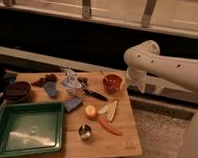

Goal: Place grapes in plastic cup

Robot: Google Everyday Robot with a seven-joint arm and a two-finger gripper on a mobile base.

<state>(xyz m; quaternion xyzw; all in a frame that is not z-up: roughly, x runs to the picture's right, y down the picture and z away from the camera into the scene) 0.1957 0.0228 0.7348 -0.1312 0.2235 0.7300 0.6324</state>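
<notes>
- A green tray fills the near left of the wooden table, with a steel cup just beside it.
- The plastic cup sits mid-left (upright or tipped, I cannot tell).
- The grapes lie on the tabletop just behind it.
- The gripper hangs past the far right edge, beside the orange bowl, spread wide and holding nothing.

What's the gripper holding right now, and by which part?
Nothing is held: the gripper hangs open just right of the orange bowl, and the grapes lie untouched far to its left.
</notes>
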